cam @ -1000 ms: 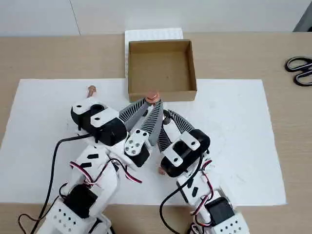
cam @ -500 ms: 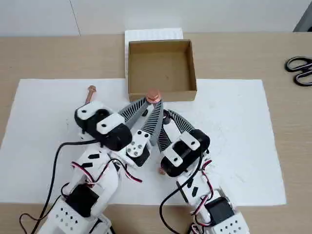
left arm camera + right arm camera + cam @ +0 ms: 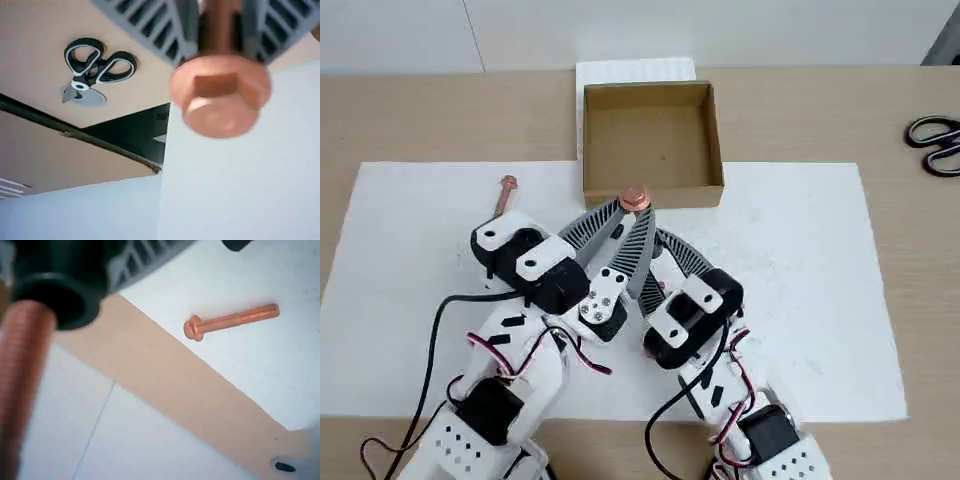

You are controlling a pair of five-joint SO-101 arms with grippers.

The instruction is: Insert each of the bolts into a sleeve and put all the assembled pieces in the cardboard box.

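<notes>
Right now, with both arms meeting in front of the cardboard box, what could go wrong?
1. The left jaws clamp the bolt by its head while the right jaws hold the sleeve at the bolt's tip; an off-axis push could jam them.
2. The pair sits at the near wall of the cardboard box, not over the inside; released here, it may land on the paper.

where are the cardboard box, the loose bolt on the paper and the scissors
cardboard box (image 3: 650, 140), high view, bare floor.
loose bolt (image 3: 504, 196), high view, mid shank.
scissors (image 3: 101, 64), left wrist view, where handle loops meet.
</notes>
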